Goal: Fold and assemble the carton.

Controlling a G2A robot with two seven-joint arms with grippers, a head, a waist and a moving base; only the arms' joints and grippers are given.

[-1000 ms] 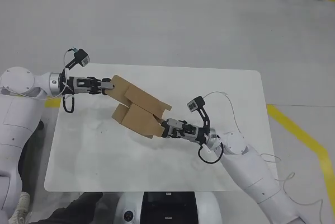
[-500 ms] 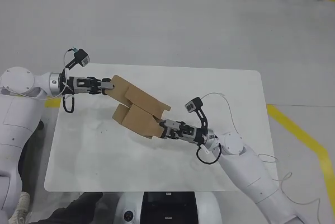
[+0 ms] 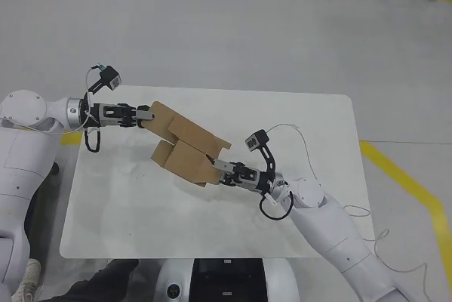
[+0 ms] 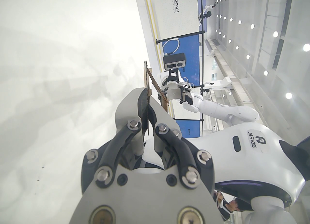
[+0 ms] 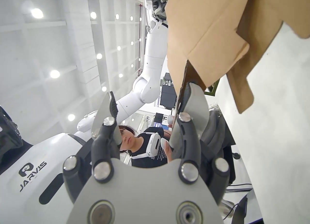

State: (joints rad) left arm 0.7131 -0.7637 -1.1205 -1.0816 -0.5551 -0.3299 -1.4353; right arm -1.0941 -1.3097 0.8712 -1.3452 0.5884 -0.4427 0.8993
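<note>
When the white table [image 3: 301,121] is looked at from above, the brown carton [image 3: 186,147] is seen between the two pincers. One corner of it is pinched by the left pincer [image 3: 147,115], and its fingers are pressed tight on the cardboard. The right pincer [image 3: 216,167] is placed at the other end of the carton, right against its edge. Whether the carton is touching the table cannot be told.

From the left wrist, a thin edge of the carton [image 4: 146,74] is seen clamped between the two dark fingertips [image 4: 142,100]. The rest of the cardboard is stretched straight out ahead of them. The right pincer is seen farther ahead, at the carton's far end.

From the right wrist, the right pincer [image 5: 150,101] is seen with its fingers spread wide. One finger [image 5: 195,104] is laid against the edge of a carton flap, and the flap edge is found on that finger's inner side. The other finger [image 5: 109,106] is well apart from the cardboard. The big brown side of the carton [image 5: 213,11] is seen just ahead of the fingertips, with a flap sticking out to one side.
</note>
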